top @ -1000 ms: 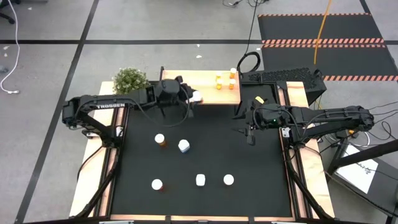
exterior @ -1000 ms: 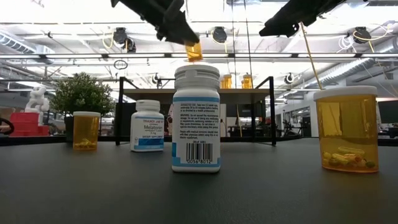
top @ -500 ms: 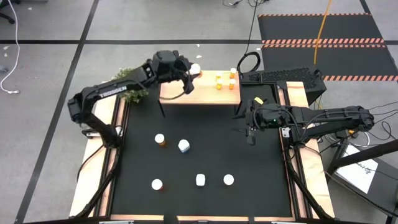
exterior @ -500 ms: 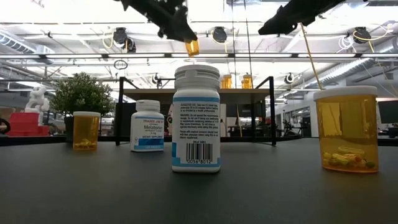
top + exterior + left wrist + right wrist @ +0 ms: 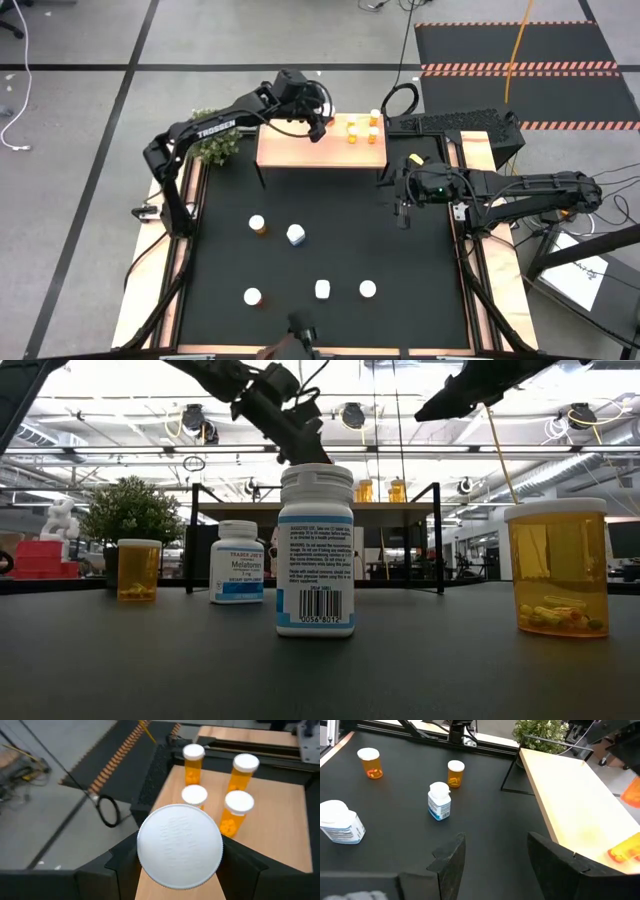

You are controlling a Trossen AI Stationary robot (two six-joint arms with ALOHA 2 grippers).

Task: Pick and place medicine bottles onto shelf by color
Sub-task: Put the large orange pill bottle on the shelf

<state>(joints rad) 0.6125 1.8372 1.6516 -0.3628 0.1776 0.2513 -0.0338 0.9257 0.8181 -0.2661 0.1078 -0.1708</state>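
Holding a white-capped bottle clamped between its fingers, the left gripper hangs above the shelf, near the shelf's middle toward its far edge. Bottle body looks orange, partly hidden. Four orange bottles with white caps stand clustered near the shelf's right far corner, just beyond the held one. Right gripper hovers over the black table near its right edge, fingers parted, gripping nothing. On the table: orange bottle and white bottle near the middle, close together; another orange bottle, a second white bottle and a third white-topped bottle along the near edge. Potted plant sits at the shelf's left end.
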